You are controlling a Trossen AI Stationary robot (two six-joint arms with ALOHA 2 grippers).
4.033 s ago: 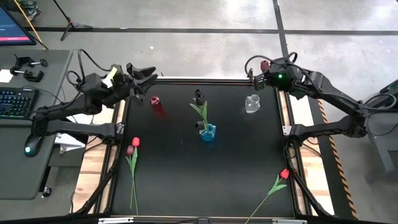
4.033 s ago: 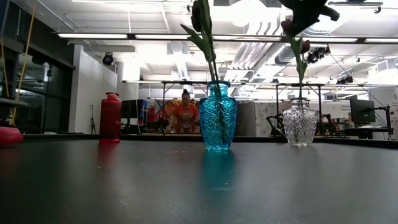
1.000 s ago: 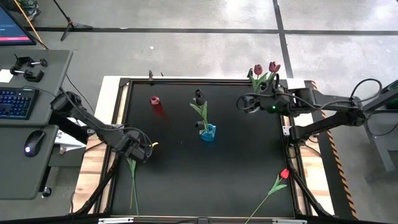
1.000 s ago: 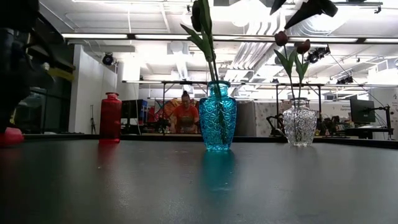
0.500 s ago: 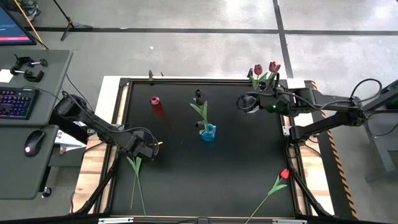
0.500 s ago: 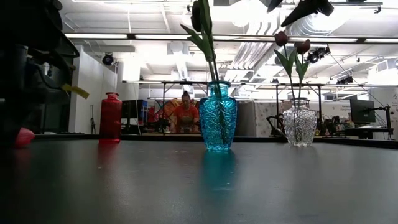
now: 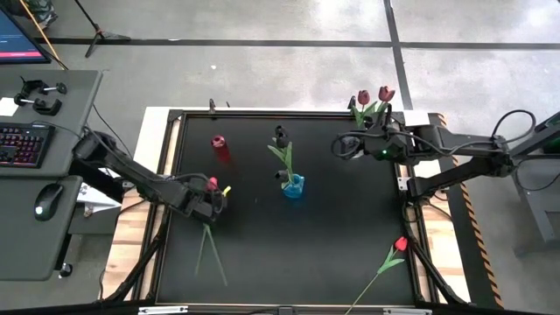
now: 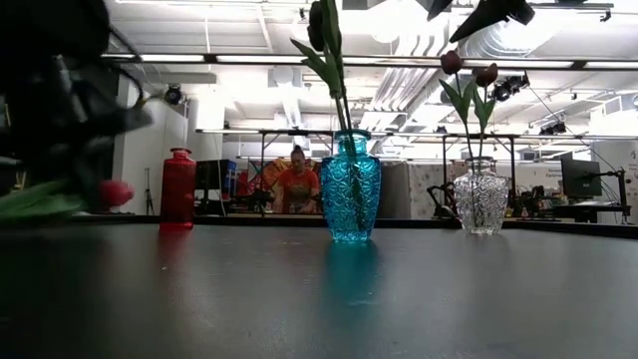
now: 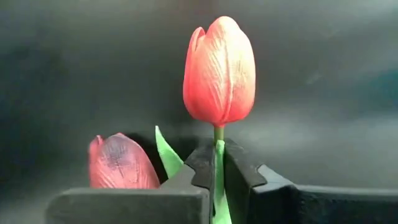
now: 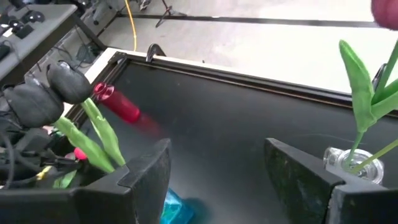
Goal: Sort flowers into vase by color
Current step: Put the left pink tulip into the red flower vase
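Observation:
My left gripper (image 7: pixel 213 198) is over the table's left part, shut on a bright red tulip (image 9: pixel 219 71). A darker red tulip head (image 9: pixel 118 163) shows beside its fingers; whether that one is held too, I cannot tell. Two green stems (image 7: pixel 206 249) trail toward the near edge. The red head (image 8: pixel 115 191) hangs above the table. My right gripper (image 10: pixel 214 163) stands open near the clear vase (image 8: pixel 480 196), which holds two maroon tulips (image 7: pixel 374 95). A blue vase (image 7: pixel 292 185) holds two dark tulips (image 7: pixel 279 136). A red vase (image 7: pixel 219 144) stands far left. My left gripper pinches the bright red tulip's stem (image 9: pixel 218 152) just below the head, between its two fingers. The head sticks out past the fingertips. The flower is clear of the table, and its stem trails back under the gripper toward the near edge.
Another red tulip (image 7: pixel 400 245) lies near the table's right near corner, its stem (image 7: pixel 372 280) running toward the near edge. A raised frame (image 7: pixel 262 112) borders the black table. A desk with a keyboard (image 7: pixel 26 144) stands to the left. A person (image 8: pixel 297 184) is far behind.
My left gripper has gone toward the table's right and far side and risen, carrying the bright red tulip up off the table. The stems, which lay straight toward the near edge, have swung and now fan out below the gripper.

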